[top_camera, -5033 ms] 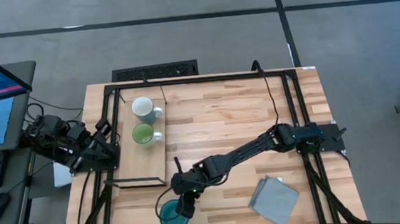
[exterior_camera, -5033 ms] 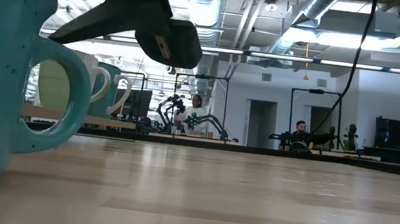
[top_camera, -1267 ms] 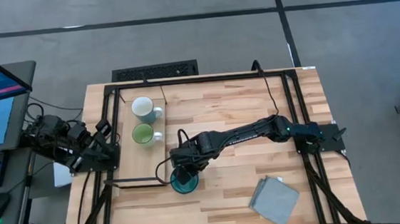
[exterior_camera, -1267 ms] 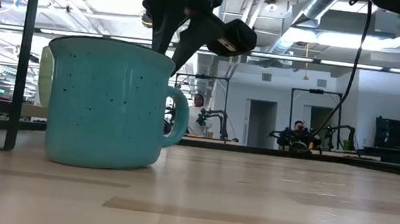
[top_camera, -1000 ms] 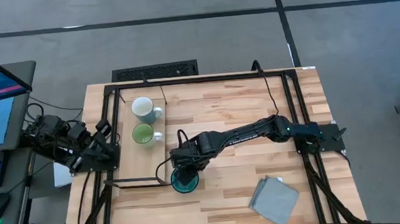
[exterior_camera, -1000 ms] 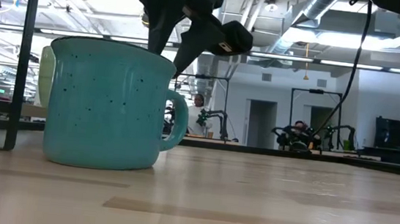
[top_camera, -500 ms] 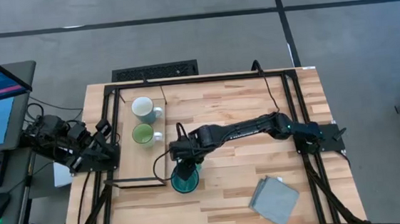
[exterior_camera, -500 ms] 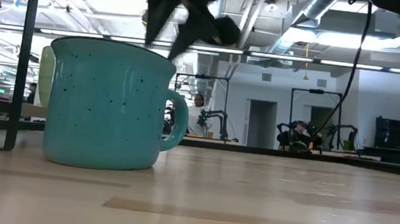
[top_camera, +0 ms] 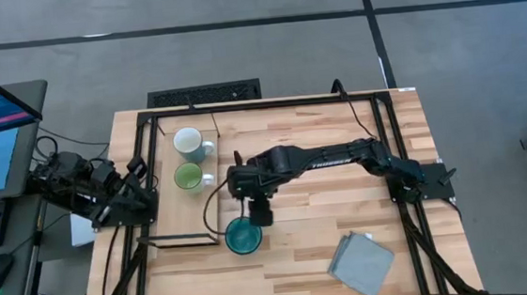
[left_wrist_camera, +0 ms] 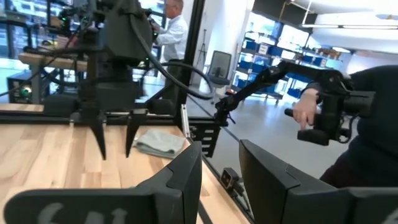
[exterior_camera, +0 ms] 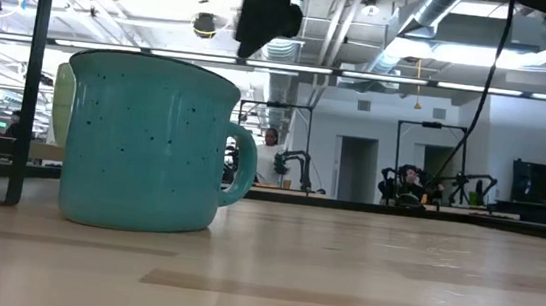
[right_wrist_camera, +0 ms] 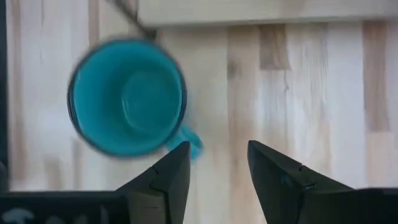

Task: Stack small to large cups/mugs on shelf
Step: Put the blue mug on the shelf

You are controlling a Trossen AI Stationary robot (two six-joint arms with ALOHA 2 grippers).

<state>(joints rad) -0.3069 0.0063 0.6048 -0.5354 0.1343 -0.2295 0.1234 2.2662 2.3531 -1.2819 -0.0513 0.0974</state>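
The teal mug (top_camera: pixel 243 236) stands upright on the tabletop, just off the shelf's near right corner, and fills the left of the low view (exterior_camera: pixel 144 141). The white mug (top_camera: pixel 188 142) and the light-green mug (top_camera: pixel 189 178) stand on the shelf (top_camera: pixel 186 215). My right gripper (right_wrist_camera: pixel 217 168) hangs open above the table, pointing down, a little to the far right of the teal mug (right_wrist_camera: pixel 127 96), with nothing between its fingers. My left gripper (left_wrist_camera: pixel 217 168) waits open at the table's left edge.
A grey folded cloth (top_camera: pixel 362 264) lies near the table's near right corner. A black metal frame (top_camera: pixel 270 105) runs around the tabletop. Bare planks lie between the shelf and the cloth. People stand in the room beyond the table.
My right gripper has risen from the teal mug's rim, gone a little toward the table's far edge and rolled about its own axis. The teal mug stands farther from the table's near edge than before, upright on the tabletop.
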